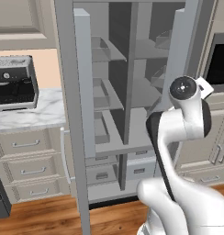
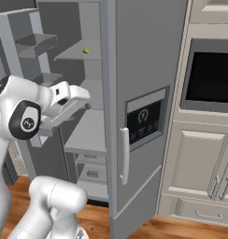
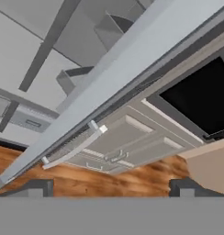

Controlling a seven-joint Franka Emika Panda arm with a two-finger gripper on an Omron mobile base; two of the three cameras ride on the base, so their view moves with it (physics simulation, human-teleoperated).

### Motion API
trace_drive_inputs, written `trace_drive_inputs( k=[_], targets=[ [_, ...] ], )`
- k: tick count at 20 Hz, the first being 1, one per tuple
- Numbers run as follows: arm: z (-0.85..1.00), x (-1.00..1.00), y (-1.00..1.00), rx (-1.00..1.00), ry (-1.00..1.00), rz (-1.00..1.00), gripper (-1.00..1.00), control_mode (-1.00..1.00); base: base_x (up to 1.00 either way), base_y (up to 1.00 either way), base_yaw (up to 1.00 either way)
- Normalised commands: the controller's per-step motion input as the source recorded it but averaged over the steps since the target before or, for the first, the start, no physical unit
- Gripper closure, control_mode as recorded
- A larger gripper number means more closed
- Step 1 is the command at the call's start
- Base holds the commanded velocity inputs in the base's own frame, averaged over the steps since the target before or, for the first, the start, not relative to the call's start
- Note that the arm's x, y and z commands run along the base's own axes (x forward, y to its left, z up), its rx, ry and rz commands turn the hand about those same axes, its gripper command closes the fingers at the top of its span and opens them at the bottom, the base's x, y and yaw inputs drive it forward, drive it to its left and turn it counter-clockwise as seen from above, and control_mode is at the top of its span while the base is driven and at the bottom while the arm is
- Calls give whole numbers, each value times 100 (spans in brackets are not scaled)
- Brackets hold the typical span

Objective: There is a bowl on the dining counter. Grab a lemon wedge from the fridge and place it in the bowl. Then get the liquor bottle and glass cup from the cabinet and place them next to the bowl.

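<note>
Here the fridge (image 1: 127,92) stands open, the lemon wedge (image 2: 86,50) alone on an upper shelf (image 2: 81,51). The claw (image 3: 111,186) is spread and empty near the right door (image 2: 144,102), an oven (image 2: 211,77) beyond.

Grey fridge (image 2: 144,70), cream cabinetry, warm wood floor (image 1: 45,218).
Inner shelves (image 1: 118,94) grey throughout; tiny yellow-green lemon wedge (image 2: 86,50) on an upper shelf; white vertical handle (image 2: 124,156) beside a dark dispenser panel (image 2: 144,122) with pale markings. White marble worktop (image 1: 29,112) veined grey over cream drawers (image 1: 29,165); black oven window (image 2: 211,84); arm (image 1: 187,137) white with dark joints.
</note>
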Motion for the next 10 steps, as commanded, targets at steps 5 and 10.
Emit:
trace_drive_inputs(
  k=[5, 10],
  targets=[
    [8, 31, 50, -20, 0, 21, -100, -100, 0, 0, 0],
    [19, 38, 51, -21, 0, 18, -100, -100, 0, 0, 0]
  ],
)
